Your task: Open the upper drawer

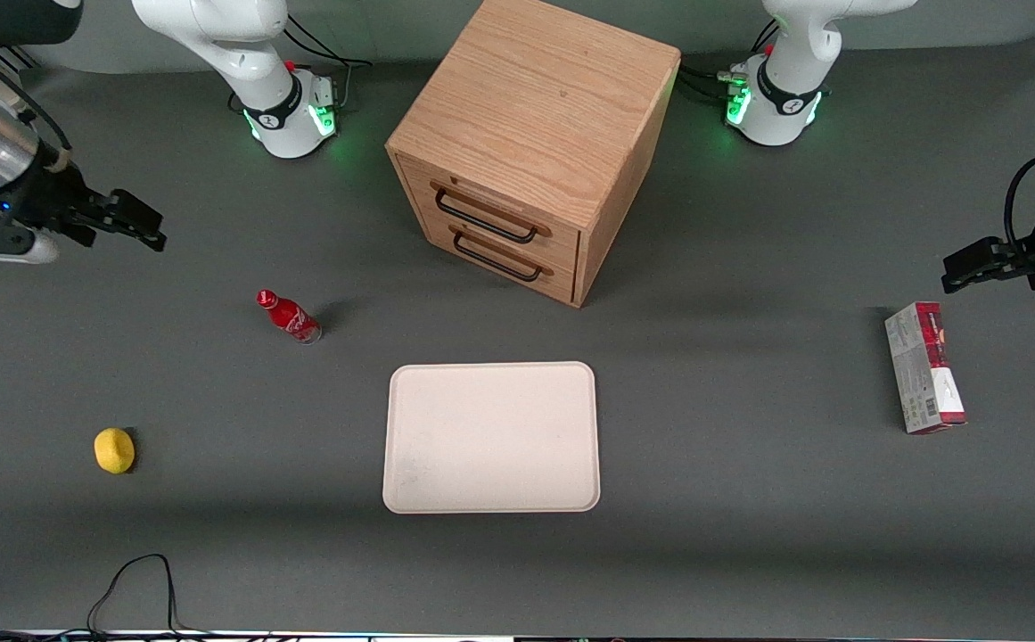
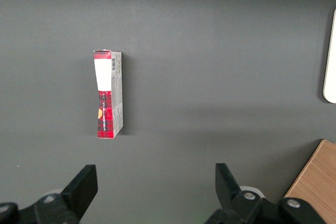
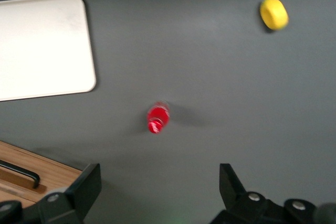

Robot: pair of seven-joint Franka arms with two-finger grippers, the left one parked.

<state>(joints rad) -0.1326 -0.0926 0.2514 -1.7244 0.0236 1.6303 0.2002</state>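
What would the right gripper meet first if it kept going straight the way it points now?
Probably bare table: the open gripper points down at it, with the red bottle closest to that line, though depth is unclear.

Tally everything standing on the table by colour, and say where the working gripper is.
Oak: 1, the cabinet, upper drawer shut
Red: 2, bottle, box
Yellow: 1, lemon-like fruit
Cream: 1, tray
Total: 5
The gripper hovers open at the working arm's end of the table, touching nothing.

A robotics lab: two white arm bases (image 1: 290,111) with green lights bolted to a grey table (image 1: 749,499)
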